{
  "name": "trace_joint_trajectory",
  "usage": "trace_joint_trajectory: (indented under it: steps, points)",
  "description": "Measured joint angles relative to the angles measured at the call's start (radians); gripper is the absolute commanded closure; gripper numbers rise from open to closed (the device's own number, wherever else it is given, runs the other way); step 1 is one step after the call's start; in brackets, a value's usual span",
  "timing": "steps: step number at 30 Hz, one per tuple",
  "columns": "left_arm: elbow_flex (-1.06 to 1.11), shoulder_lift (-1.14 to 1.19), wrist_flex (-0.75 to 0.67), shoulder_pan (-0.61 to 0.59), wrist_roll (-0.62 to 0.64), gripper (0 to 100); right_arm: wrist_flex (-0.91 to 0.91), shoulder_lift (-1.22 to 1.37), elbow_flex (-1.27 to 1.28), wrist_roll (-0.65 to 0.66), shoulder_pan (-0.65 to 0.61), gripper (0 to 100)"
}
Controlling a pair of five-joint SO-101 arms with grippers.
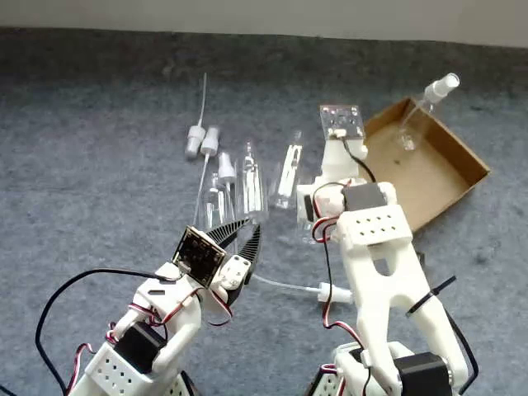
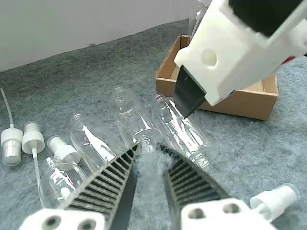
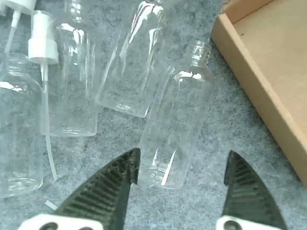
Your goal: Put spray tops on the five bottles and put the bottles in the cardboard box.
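High view overlooks the table; both wrist views closely share the bottles.

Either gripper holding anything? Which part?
Nothing held. Left gripper shut, empty; right gripper open above an uncapped bottle, not closed on it.

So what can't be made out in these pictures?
Left wrist view: the right arm blocks most of the inside of the cardboard box.
Right wrist view: the edge cuts the box off, contents out of frame.
High view: the left tool covers the near end of one bottle.
High view: the bottle in the box is too small to judge how tightly its top sits.
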Motion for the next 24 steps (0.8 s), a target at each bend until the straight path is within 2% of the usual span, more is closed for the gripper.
trace_joint_trajectory:
  steps: [5, 18, 24]
  points:
    - [0.000, 0.000, 0.000, 0.000, 0.000, 99, -0.091, 0.000, 0.094, -0.058, 0.000, 70.8]
    - [0.000, 0.000, 0.000, 0.000, 0.000, 99, -0.267, 0.000, 0.282, -0.068, -0.005, 71.0]
    - [0.000, 0.000, 0.000, 0.000, 0.000, 99, -0.270, -0.002, 0.302, -0.069, -0.005, 82.3]
